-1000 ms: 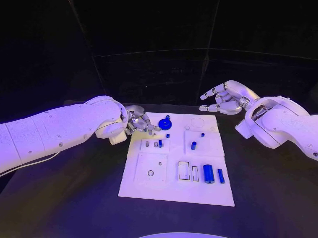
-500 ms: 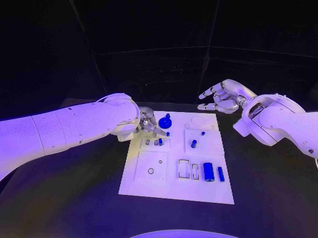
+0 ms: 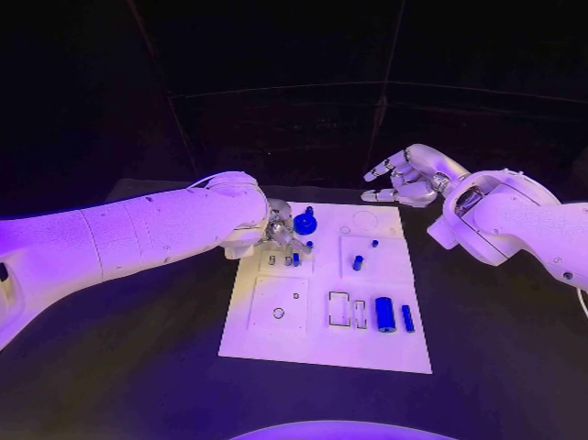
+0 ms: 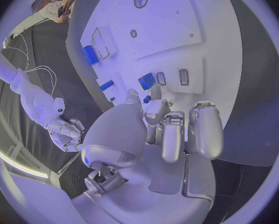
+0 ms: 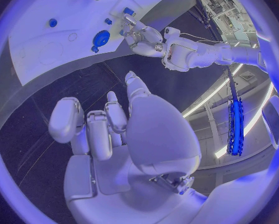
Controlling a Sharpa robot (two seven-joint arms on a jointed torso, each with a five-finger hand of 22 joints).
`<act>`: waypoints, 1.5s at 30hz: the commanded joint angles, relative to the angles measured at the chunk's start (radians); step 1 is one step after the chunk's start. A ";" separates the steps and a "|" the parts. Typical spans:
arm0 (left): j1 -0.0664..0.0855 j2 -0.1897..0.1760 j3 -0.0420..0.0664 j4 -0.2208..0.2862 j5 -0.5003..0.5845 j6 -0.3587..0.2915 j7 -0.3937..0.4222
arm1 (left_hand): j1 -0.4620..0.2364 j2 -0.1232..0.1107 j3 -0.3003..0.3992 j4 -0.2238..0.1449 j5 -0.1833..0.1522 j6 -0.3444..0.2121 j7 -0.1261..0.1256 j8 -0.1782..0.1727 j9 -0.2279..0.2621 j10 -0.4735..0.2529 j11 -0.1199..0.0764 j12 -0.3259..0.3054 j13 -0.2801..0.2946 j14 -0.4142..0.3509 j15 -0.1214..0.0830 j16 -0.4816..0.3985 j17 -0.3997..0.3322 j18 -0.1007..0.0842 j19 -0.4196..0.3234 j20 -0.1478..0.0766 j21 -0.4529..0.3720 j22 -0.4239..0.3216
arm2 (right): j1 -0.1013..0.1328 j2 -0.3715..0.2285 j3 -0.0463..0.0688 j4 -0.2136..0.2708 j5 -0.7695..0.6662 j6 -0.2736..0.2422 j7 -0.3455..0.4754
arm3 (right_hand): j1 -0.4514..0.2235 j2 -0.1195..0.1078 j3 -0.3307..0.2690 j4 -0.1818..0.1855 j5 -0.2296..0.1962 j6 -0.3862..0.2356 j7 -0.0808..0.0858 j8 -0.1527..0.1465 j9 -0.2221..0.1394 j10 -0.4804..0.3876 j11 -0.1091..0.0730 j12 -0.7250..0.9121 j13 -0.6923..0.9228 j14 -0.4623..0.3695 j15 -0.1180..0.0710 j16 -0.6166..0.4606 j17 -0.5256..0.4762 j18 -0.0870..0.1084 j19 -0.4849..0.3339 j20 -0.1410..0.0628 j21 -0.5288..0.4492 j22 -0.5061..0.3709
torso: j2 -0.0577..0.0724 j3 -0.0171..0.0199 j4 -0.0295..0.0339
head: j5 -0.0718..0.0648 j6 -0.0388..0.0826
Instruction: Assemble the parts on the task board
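Note:
The white task board (image 3: 323, 341) lies mid-table. On it are a blue knob-shaped part (image 3: 305, 222), a blue cylinder (image 3: 385, 313), a slim blue bar (image 3: 407, 318), a blue peg (image 3: 357, 263) and a small blue peg (image 3: 308, 245). My left hand (image 3: 278, 236) hangs over the board's far left part, beside the knob. In the left wrist view its thumb and a fingertip (image 4: 154, 93) flank a small blue piece (image 4: 146, 99); whether they pinch it is unclear. My right hand (image 3: 406, 179) is raised beyond the board's far right corner, fingers apart, holding nothing.
The black table (image 3: 135, 367) surrounds the board on all sides. The board's near half has empty rectangular slots (image 3: 338, 310) and a small round hole (image 3: 279, 313). The left forearm (image 3: 122, 240) spans the table's left side.
The left arm has moved to the right and slightly nearer, bringing its hand from the board's left edge onto the board beside the knob. The right hand stays raised, barely moved.

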 commanded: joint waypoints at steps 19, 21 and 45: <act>0.001 0.022 -0.002 -0.022 -0.020 0.059 -0.015 | -0.003 0.002 -0.011 -0.007 -0.009 -0.009 -0.001 0.012 0.016 0.001 -0.003 0.009 0.008 0.104 -0.005 0.003 0.263 -0.017 0.017 -0.002 0.014 0.016 | 0.002 0.014 0.001 -0.009 -0.032 0.013 -0.005 | -0.012 0.001 -0.009 0.005 0.005 0.005 -0.003 0.006 -0.001 -0.006 -0.004 -0.007 -0.003 0.066 -0.010 -0.006 0.098 0.011 -0.005 0.000 -0.009 -0.005 | 0.000 -0.0010 0.0019 | -0.003 -0.010; 0.001 0.024 -0.002 -0.024 -0.021 0.062 -0.016 | 0.004 0.002 -0.010 -0.009 -0.009 -0.011 -0.001 0.014 0.021 0.000 -0.003 0.009 0.009 0.104 -0.005 0.003 0.263 -0.017 0.017 -0.002 0.014 0.018 | 0.002 0.015 0.001 -0.010 -0.032 0.014 -0.005 | -0.012 0.003 -0.010 0.006 0.006 0.006 -0.003 0.007 -0.001 -0.006 -0.004 -0.006 -0.003 0.066 -0.010 -0.006 0.098 0.011 -0.005 0.000 -0.009 -0.006 | 0.000 -0.0008 0.0022 | -0.004 -0.011; 0.000 0.034 -0.003 -0.028 -0.022 0.074 -0.018 | 0.096 0.029 0.032 -0.051 -0.003 -0.021 -0.003 0.020 0.051 0.000 -0.005 0.011 0.013 0.104 -0.006 0.003 0.263 -0.018 0.016 -0.002 0.020 0.030 | 0.002 0.023 0.001 -0.017 -0.032 0.020 -0.005 | -0.011 0.005 -0.011 0.007 0.010 0.007 -0.004 0.009 -0.001 -0.004 -0.005 -0.005 -0.001 0.066 -0.010 -0.007 0.097 0.011 -0.005 -0.001 -0.010 -0.007 | 0.000 -0.0010 0.0031 | -0.005 -0.017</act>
